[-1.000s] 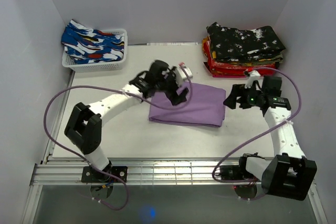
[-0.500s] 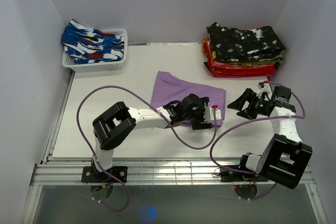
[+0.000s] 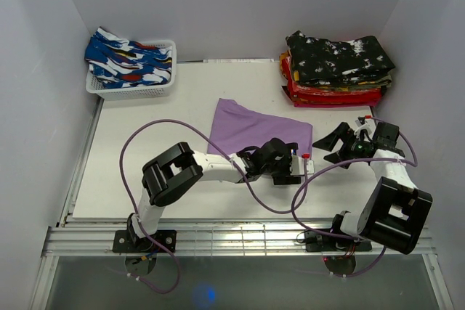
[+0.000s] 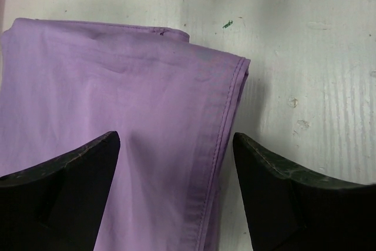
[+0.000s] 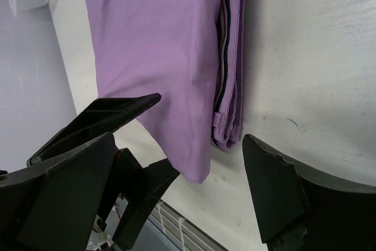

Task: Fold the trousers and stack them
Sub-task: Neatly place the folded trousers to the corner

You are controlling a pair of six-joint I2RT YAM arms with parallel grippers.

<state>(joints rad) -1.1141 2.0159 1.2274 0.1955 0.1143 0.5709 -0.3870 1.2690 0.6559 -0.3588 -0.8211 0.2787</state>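
Observation:
The purple trousers (image 3: 251, 125) lie folded in the middle of the table. My left gripper (image 3: 296, 168) is open at their near right corner. In the left wrist view its jaws stand wide apart over the stitched hem (image 4: 226, 121) of the trousers (image 4: 117, 98). My right gripper (image 3: 330, 148) is open just right of the trousers, apart from them. In the right wrist view (image 5: 182, 174) it faces the layered folded edge (image 5: 229, 86), and the left gripper's fingers (image 5: 106, 119) show beside the cloth's corner.
A stack of folded trousers (image 3: 338, 70), black-patterned on top and red beneath, sits at the back right. A white basket (image 3: 131, 85) with blue patterned trousers (image 3: 127, 59) stands at the back left. White walls enclose the table. A metal rail (image 3: 240, 237) runs along the near edge.
My left arm swung from the far side of the purple trousers to their near right corner. The trousers changed shape and now reach further back. My right gripper stayed about as far from them.

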